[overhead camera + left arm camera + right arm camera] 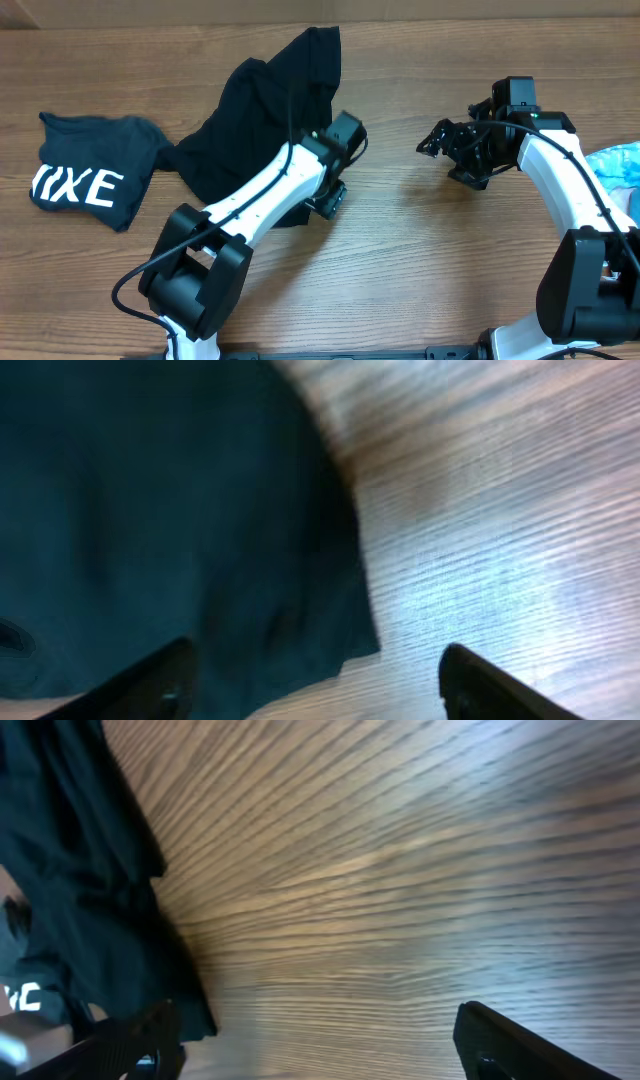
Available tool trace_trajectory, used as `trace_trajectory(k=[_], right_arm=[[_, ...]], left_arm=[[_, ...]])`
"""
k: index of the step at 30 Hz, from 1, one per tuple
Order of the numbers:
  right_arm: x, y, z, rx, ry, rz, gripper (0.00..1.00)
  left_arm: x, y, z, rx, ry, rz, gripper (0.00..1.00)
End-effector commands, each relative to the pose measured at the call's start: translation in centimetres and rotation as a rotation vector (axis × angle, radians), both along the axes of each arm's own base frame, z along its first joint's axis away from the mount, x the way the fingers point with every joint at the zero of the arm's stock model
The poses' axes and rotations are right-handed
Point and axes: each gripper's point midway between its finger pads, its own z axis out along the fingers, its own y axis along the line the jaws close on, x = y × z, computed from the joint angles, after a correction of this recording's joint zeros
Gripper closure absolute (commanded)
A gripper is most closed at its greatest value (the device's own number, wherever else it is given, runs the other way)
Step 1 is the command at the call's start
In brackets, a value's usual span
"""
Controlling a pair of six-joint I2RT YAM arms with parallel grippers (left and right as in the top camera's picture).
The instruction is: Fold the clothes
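Note:
The clothes lie on the wooden table. A large plain black shirt (262, 110) is crumpled at centre left, and a dark top with white letters (85, 178) lies at the far left. A light blue piece (618, 165) shows at the right edge. My left gripper (330, 190) hovers over the black shirt's right hem, open, with nothing between its fingers. In the left wrist view the black shirt (150, 510) fills the left and the left gripper (315, 695) straddles its edge. My right gripper (448, 158) hangs open over bare wood right of the shirt. The right wrist view has the right gripper (320, 1050) empty and the black shirt (90, 890) at the left.
The table (400, 270) is brown wood grain. My left arm (250, 205) crosses the black shirt's lower right part and hides it. My right arm (570, 190) stands beside the light blue piece.

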Motion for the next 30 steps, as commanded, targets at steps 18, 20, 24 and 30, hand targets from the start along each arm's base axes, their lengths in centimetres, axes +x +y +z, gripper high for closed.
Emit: trace_trajectory(k=[18, 20, 24, 30], right_arm=[[0.6, 3.9, 2.5, 0.158, -0.200, 0.269, 0.10], [0.5, 5.4, 2.6, 0.160, -0.216, 0.310, 0.10], [0.3, 10.4, 3.1, 0.174, -0.270, 0.415, 0.09], [-0.6, 16.0, 3.0, 0.154, -0.233, 0.381, 0.09]], left_arm=[[1.0, 6.6, 22.5, -0.009, -0.310, 0.319, 0.94], [0.0, 8.2, 26.7, -0.068, -0.386, 0.340, 0.92], [-2.1, 9.9, 31.3, -0.138, -0.492, 0.333, 0.90], [-4.2, 12.3, 35.3, -0.178, -0.634, 0.377, 0.88]])
